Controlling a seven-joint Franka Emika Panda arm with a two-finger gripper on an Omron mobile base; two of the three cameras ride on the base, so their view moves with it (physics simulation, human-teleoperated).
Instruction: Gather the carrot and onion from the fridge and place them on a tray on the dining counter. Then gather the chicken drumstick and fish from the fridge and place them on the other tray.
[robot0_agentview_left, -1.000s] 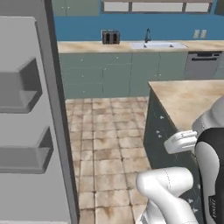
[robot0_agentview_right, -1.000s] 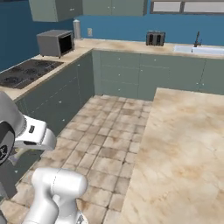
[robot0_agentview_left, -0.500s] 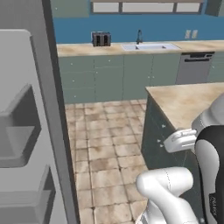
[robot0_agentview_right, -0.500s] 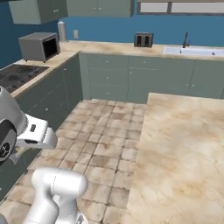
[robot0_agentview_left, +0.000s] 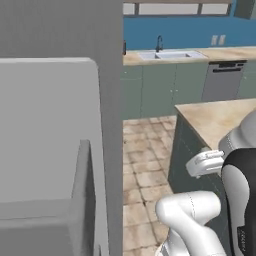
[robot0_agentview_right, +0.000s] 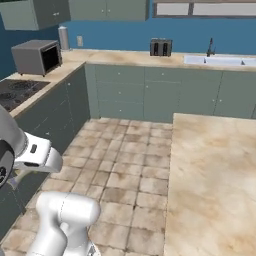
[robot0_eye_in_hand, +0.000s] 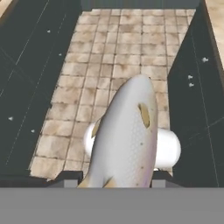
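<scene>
fish in transit, claw clamped

item: gripper (robot0_eye_in_hand: 114, 178). state: jaws partly closed and clamped on the fish (robot0_eye_in_hand: 127, 135), one dark tip at each flank of its tail end. load held, none loose.

item: fish. pale, speckled, silver-grey body with a yellowish fin. position: between the gripper tips, running away from the gripper along the line of the hand view, head end farthest out. it hangs above the tiled floor (robot0_eye_in_hand: 127, 57), clear of every surface.

item: tiled floor. beige squares, below the fish, running as an aisle between dark cabinet fronts on either side of the fish.

item: fridge (robot0_agentview_left: 55, 125). grey wall and door shelf, close to the left of the arm in the left base view; the fish is already outside it.

item: dining counter (robot0_agentview_right: 212, 175). beige marbled top, to the right of the arm in the right base view, behind the arm in the left one. no tray can be made out on the part that shows.

item: sink (robot0_agentview_left: 172, 54). on the far counter, well beyond the dining counter.

step in hand, as judged: carrying the fish from the fridge toward its tray. whether carrot, onion and drumstick are already placed cannot be told.

next move, as judged: bring the base round to the dining counter, find the tray meant for drumstick and fish, lower the fish over it, then part the jaws.
</scene>
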